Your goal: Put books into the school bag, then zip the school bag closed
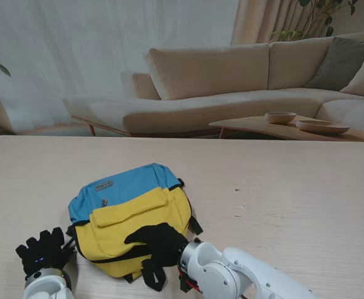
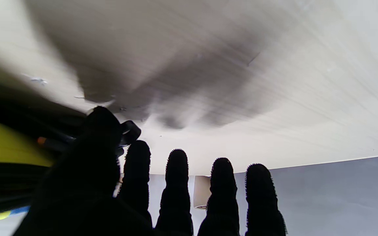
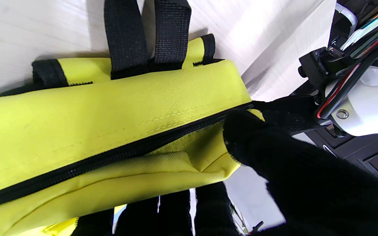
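The school bag (image 1: 132, 215), blue on its far part and yellow on its near part, lies flat on the table close to me. Its black zip (image 3: 110, 157) looks closed along the length the right wrist view shows. My right hand (image 1: 160, 244) grips the bag's near edge, with the thumb (image 3: 244, 141) on the near side of the yellow cloth and the fingers (image 3: 162, 213) over its top. My left hand (image 1: 42, 252) sits just off the bag's left corner with four fingers straight. Its thumb (image 2: 100, 131) is near a black strap of the bag. No books are in view.
The pale wooden table (image 1: 281, 187) stretches far and to the right of the bag. Black straps (image 3: 146, 32) trail off the bag onto the table. Past the table's far edge stand a beige sofa (image 1: 231, 81) and a low table holding bowls (image 1: 281, 117).
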